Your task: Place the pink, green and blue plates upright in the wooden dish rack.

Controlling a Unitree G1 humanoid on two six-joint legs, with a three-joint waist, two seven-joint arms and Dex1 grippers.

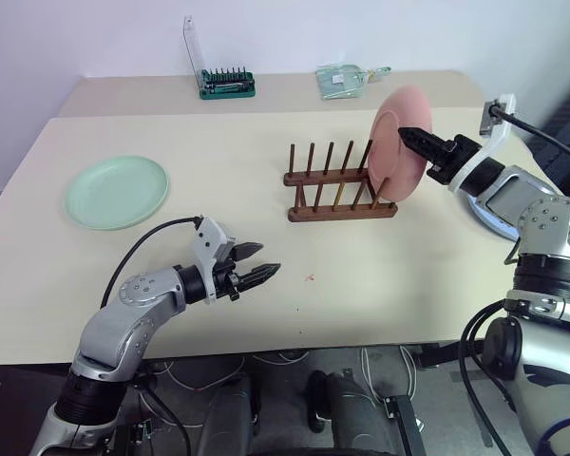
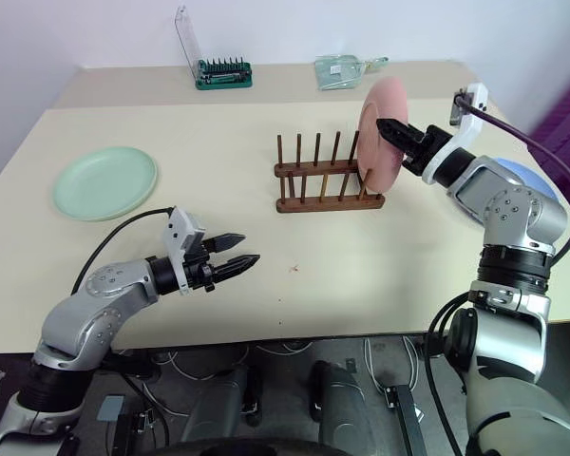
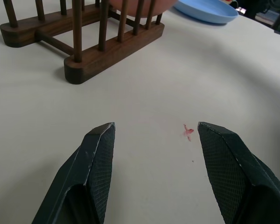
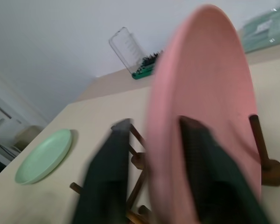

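The pink plate (image 1: 396,142) stands on edge in the right end of the wooden dish rack (image 1: 340,180), leaning slightly. My right gripper (image 1: 407,131) straddles its near side rim, one finger (image 4: 109,168) clear of the back and the other across the front face. The green plate (image 1: 117,192) lies flat at the table's left. The blue plate (image 2: 529,177) lies flat at the right, mostly hidden behind my right arm. My left gripper (image 1: 261,261) hovers low over bare table in front of the rack, open and empty.
A green-and-black tool-bit holder (image 1: 226,84) with its clear lid up and a clear packet (image 1: 342,81) sit on the far table. A small red speck (image 1: 311,278) marks the tabletop near my left gripper. The table's front edge runs just below my left arm.
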